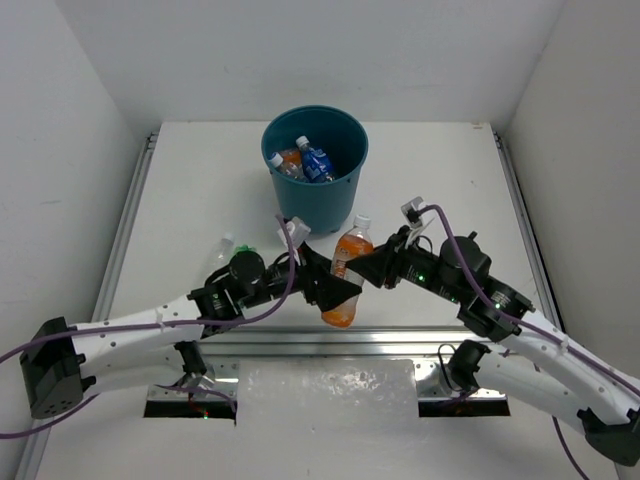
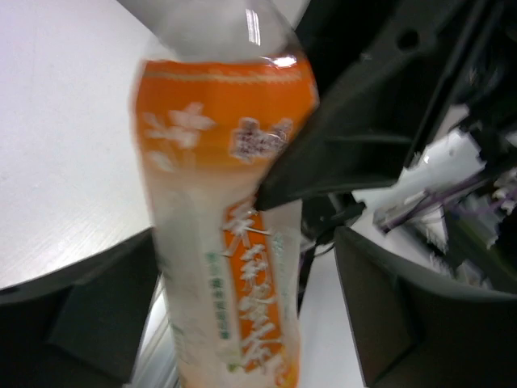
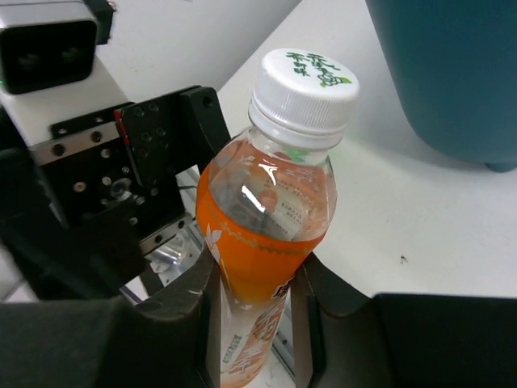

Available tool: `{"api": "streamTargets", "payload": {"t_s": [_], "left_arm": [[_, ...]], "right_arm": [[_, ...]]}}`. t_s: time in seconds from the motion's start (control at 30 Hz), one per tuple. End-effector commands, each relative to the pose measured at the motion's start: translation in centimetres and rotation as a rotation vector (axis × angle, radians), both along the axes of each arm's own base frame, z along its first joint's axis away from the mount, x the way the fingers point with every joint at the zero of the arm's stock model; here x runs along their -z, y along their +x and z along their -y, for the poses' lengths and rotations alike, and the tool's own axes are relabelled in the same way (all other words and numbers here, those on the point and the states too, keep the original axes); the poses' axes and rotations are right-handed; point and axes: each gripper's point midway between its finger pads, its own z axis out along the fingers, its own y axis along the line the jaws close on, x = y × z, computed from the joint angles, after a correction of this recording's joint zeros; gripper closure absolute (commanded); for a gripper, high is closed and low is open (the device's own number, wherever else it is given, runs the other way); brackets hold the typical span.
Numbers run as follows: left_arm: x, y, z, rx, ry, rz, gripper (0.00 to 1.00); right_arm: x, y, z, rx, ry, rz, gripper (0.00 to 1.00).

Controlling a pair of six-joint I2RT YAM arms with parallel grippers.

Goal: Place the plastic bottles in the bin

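Just in front of the bin (image 1: 322, 205), near the table's (image 1: 190, 180) front edge, an orange bottle (image 1: 346, 275) sits between the two arms, tilted with its white cap (image 3: 304, 81) leaning toward the bin. The right gripper (image 3: 254, 327) is closed on it, one finger pressed against each side of the label below the orange band, so this arm is carrying the bottle's weight. The left gripper (image 2: 242, 323) surrounds the lower part of the same bottle with its jaws spread wide. In the left wrist view a clear gap shows on one side. That view is blurred, so contact on the other side cannot be ruled out. This looks like a handover between the arms, though which arm is giving and which is taking cannot be read from one moment.

Inside the bin are three bottles (image 1: 303, 160): one orange, one with a blue label and one clear. They are leaning with their caps up, tipped roughly the same way. A small clear bottle (image 1: 227, 246) lies on the table behind the left arm, well apart from both grippers and not yet picked up. The task appears partly done, with at least these two bottles left to bin.
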Motion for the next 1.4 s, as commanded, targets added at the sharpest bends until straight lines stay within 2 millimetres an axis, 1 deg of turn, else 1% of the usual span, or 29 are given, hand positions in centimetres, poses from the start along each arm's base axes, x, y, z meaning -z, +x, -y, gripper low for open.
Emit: {"api": "streamTargets", "payload": {"t_s": [0.0, 0.1, 0.13, 0.2, 0.23, 0.27, 0.3, 0.33, 0.37, 0.47, 0.5, 0.53, 0.57, 0.6, 0.63, 0.7, 0.73, 0.77, 0.83, 0.87, 0.9, 0.93, 0.97, 1.03, 1.07, 1.1, 1.27, 1.33, 1.37], "left_arm": [[-3.7, 0.0, -0.1, -0.019, -0.036, 0.07, 0.08], [-3.7, 2.9, -2.2, -0.22, 0.054, 0.026, 0.0], [-1.7, 4.8, -4.7, -0.385, 0.167, -0.027, 0.0], [-2.9, 6.3, -7.7, -0.57, 0.205, -0.092, 0.0], [-2.5, 7.1, -11.3, -0.741, 0.267, -0.131, 0.0], [-2.2, 7.3, -12.9, -0.811, 0.297, -0.138, 0.0], [-2.0, 7.4, -16.0, -0.929, 0.352, -0.137, 0.0], [-2.0, 7.3, -17.1, -0.982, 0.335, -0.169, 0.0], [-1.9, 7.3, -18.3, -1.023, 0.35, -0.173, 0.0], [-1.2, 7.6, -20.3, -1.081, 0.404, -0.199, 0.0], [-0.5, 8.6, -21.2, -1.126, 0.433, -0.218, 0.0], [0.7, 9.0, -21.2, -1.103, 0.475, -0.235, 0.0], [1.4, 10.1, -22.2, -1.136, 0.48, -0.259, 0.0], [3.0, 11.3, -22.1, -1.121, 0.49, -0.284, 0.0], [3.8, 11.5, -21.4, -1.093, 0.497, -0.294, 0.01], [5.8, 13.0, -22.3, -1.13, 0.534, -0.346, 0.01], [6.6, 13.3, -22.5, -1.139, 0.547, -0.373, 0.02], [7.2, 13.7, -23.2, -1.161, 0.56, -0.396, 0.02], [8.2, 13.9, -23.2, -1.168, 0.588, -0.418, 0.03], [8.4, 13.9, -23.1, -1.167, 0.59, -0.42, 0.03], [8.5, 14.0, -23.0, -1.164, 0.589, -0.419, 0.03], [8.8, 13.9, -23.1, -1.162, 0.597, -0.421, 0.03], [9.1, 13.9, -23.1, -1.158, 0.612, -0.423, 0.03], [9.3, 13.8, -23.2, -1.15, 0.636, -0.423, 0.04], [9.5, 13.7, -23.2, -1.145, 0.649, -0.428, 0.04], [9.7, 13.6, -22.9, -1.126, 0.656, -0.432, 0.05], [11.4, 12.6, -23.4, -1.116, 0.719, -0.476, 0.09], [12.2, 12.2, -23.3, -1.106, 0.731, -0.494, 0.09], [13.1, 11.9, -23.4, -1.102, 0.742, -0.506, 0.09]], "right_arm": [[-3.8, 0.8, -0.2, 0.02, 0.049, 0.119, 1.0], [-6.0, 2.3, 0.7, 0.09, 0.013, 0.192, 1.0], [-6.6, 2.9, 1.0, 0.115, -0.019, 0.232, 1.0], [-8.9, 4.3, 1.5, 0.178, -0.05, 0.281, 1.0], [-9.9, 4.8, 1.7, 0.193, -0.072, 0.317, 1.0], [-10.7, 5.1, 1.9, 0.208, -0.084, 0.331, 1.0], [-12.9, 5.6, 2.0, 0.231, -0.085, 0.372, 1.0], [-13.8, 5.9, 2.1, 0.242, -0.087, 0.389, 1.0], [-16.2, 6.0, 2.4, 0.263, -0.067, 0.429, 1.0], [-17.8, 8.1, 2.0, 0.31, -0.127, 0.5, 1.0], [-19.0, 8.9, 2.1, 0.344, -0.129, 0.53, 1.0], [-18.3, 10.4, 1.2, 0.351, -0.183, 0.55, 1.0], [-18.7, 11.8, 1.4, 0.377, -0.194, 0.567, 1.0], [-18.9, 13.5, 0.3, 0.377, -0.206, 0.573, 1.0], [-19.0, 14.5, 0.2, 0.385, -0.213, 0.572, 1.0], [-20.7, 16.9, 0.9, 0.437, -0.202, 0.599, 1.0], [-20.6, 18.1, 0.9, 0.451, -0.214, 0.598, 1.0], [-19.8, 20.6, 0.9, 0.47, -0.241, 0.579, 1.0], [-19.2, 22.7, 0.6, 0.48, -0.254, 0.582, 0.94], [-17.3, 24.6, 0.2, 0.474, -0.29, 0.557, 0.89], [-17.1, 25.3, 0.1, 0.473, -0.3, 0.557, 0.78], [-16.2, 26.0, -0.1, 0.463, -0.321, 0.537, 0.36], [-15.0, 26.9, -0.7, 0.446, -0.335, 0.523, 0.29], [-13.7, 27.1, -1.1, 0.421, -0.358, 0.499, 0.18], [-13.5, 26.7, -1.3, 0.403, -0.349, 0.499, 0.07], [-13.5, 26.5, -1.4, 0.397, -0.336, 0.494, 0.01], [-15.6, 23.7, -0.7, 0.374, -0.257, 0.499, 0.01], [-15.4, 22.4, -0.5, 0.356, -0.238, 0.484, 0.01], [-16.4, 20.9, -0.2, 0.334, -0.198, 0.492, 0.01]]}}
